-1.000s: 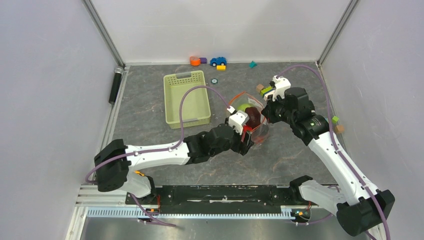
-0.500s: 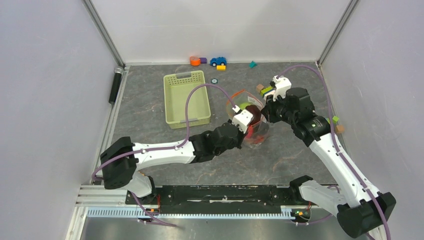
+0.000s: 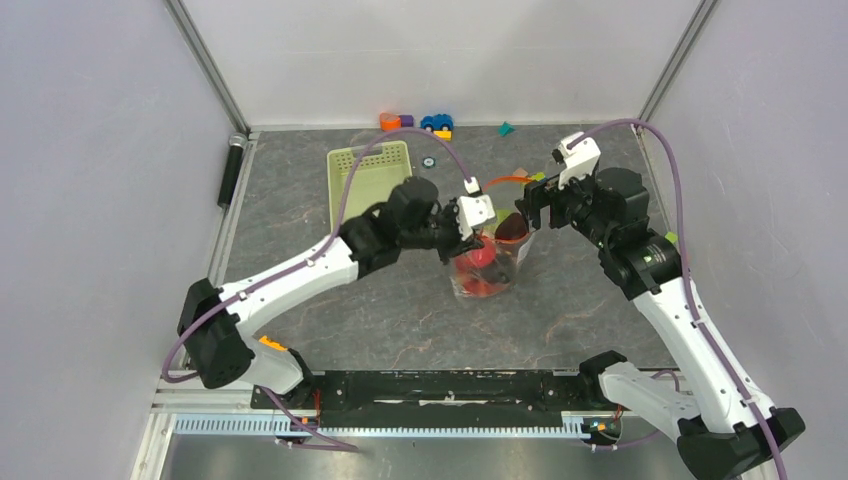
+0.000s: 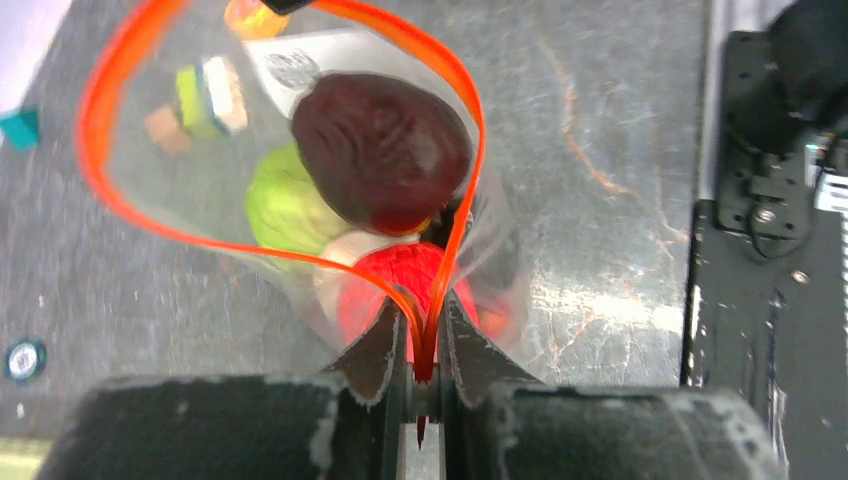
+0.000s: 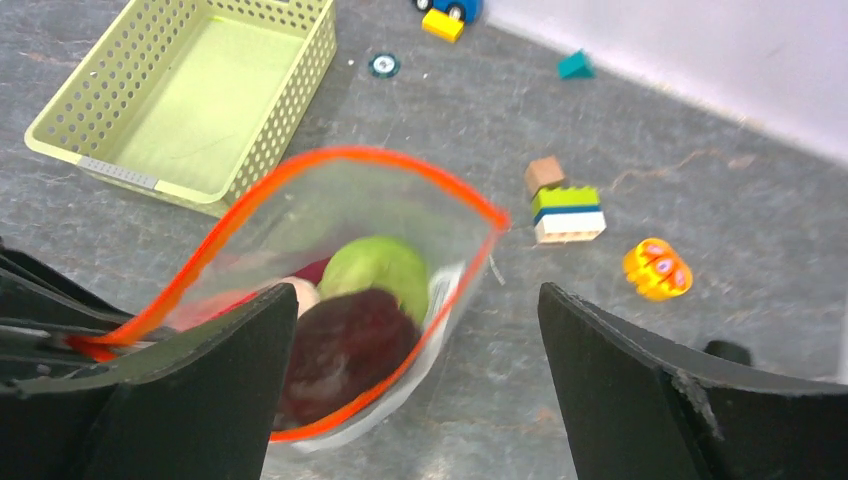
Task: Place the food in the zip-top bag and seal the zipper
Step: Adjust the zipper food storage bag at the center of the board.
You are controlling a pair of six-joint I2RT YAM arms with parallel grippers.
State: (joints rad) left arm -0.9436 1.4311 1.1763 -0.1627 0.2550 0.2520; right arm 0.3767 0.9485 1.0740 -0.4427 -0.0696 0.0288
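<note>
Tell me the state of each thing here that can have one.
zip-top bag, mouth open
zipper, unsealed, one end pinched
food, inside the bag
left gripper, shut on the zipper
right gripper, open, holding nothing
basket, upright, nothing inside

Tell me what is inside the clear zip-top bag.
Inside the clear plastic zip-top bag: a dark purple piece on top, a round green cabbage beside it, a red strawberry lower down. Whatever lies beneath them is hidden.
</note>
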